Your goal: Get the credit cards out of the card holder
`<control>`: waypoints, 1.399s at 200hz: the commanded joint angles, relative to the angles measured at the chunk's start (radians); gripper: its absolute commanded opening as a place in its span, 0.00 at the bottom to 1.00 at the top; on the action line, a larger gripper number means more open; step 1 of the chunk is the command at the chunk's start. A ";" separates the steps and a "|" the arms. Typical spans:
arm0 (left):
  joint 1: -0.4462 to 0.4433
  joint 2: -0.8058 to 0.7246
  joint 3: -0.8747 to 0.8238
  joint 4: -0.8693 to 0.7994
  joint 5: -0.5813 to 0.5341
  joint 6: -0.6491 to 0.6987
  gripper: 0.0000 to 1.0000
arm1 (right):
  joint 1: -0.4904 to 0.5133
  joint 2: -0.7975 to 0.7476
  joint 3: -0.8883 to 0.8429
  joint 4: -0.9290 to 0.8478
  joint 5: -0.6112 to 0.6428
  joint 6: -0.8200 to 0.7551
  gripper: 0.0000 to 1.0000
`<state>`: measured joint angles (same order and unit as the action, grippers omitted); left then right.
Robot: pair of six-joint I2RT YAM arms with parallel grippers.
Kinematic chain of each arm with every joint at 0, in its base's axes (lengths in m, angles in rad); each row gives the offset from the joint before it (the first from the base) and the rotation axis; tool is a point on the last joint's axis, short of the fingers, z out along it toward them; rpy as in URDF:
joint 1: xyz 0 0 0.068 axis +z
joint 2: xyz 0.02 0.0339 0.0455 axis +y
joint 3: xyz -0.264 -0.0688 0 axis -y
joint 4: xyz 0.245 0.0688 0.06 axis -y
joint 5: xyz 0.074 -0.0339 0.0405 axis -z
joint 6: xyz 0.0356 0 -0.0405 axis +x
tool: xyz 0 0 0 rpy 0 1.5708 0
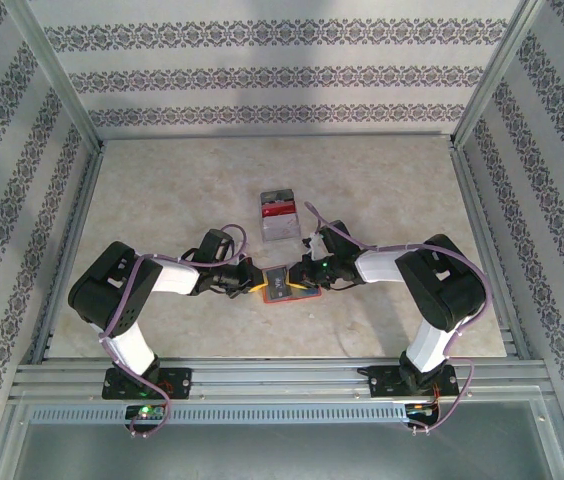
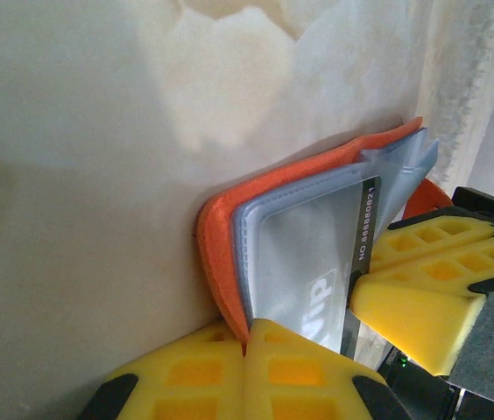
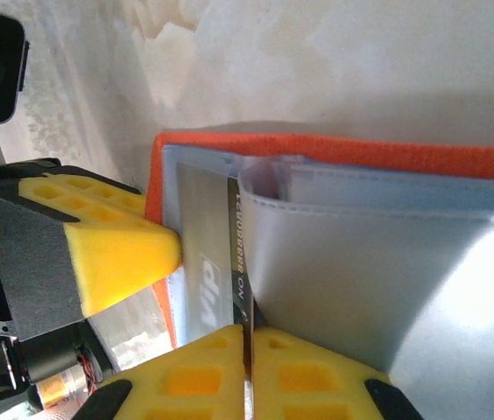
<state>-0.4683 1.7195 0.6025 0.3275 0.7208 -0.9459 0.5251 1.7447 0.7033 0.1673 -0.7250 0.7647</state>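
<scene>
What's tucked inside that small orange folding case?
The orange folding case holds grey-blue plastic sleeves, and one dark card printed VIP sits partly in a sleeve. The cloudy sleeves hide whether other cards lie behind it.

The top camera is looking down from above and behind the bases, taking in the table (image 1: 162, 190) from afar. The wrist cameras are looking along their own fingers (image 2: 194, 385), very close, facing each other: the left is catching the right gripper (image 2: 368, 273), the right the left gripper (image 3: 155, 254). All three are sharing the holder (image 1: 302, 295) and card (image 3: 212, 254).
</scene>
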 commanded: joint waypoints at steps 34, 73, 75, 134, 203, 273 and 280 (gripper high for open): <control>0.010 0.028 0.009 -0.061 -0.030 0.022 0.00 | -0.025 -0.030 -0.048 0.001 -0.002 -0.009 0.06; 0.012 0.029 0.008 -0.059 -0.029 0.023 0.00 | -0.045 -0.058 -0.073 0.000 -0.004 -0.021 0.05; 0.011 0.029 0.008 -0.059 -0.029 0.022 0.00 | -0.047 -0.060 -0.075 0.000 -0.004 -0.021 0.05; 0.012 0.013 0.002 -0.052 -0.023 0.022 0.00 | -0.089 -0.129 -0.109 -0.018 -0.008 -0.043 0.02; 0.025 -0.069 -0.006 -0.036 -0.024 0.045 0.29 | -0.151 -0.264 -0.120 -0.106 -0.024 -0.126 0.00; 0.125 -0.325 0.025 -0.188 -0.038 0.192 0.40 | -0.206 -0.451 -0.103 -0.118 -0.034 -0.151 0.00; 0.141 -0.364 0.025 -0.195 -0.043 0.202 0.41 | -0.209 -0.469 -0.103 -0.099 -0.031 -0.137 0.00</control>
<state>-0.3706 1.4521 0.6014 0.2211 0.6975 -0.8326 0.3336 1.3392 0.5930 0.0338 -0.7475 0.6247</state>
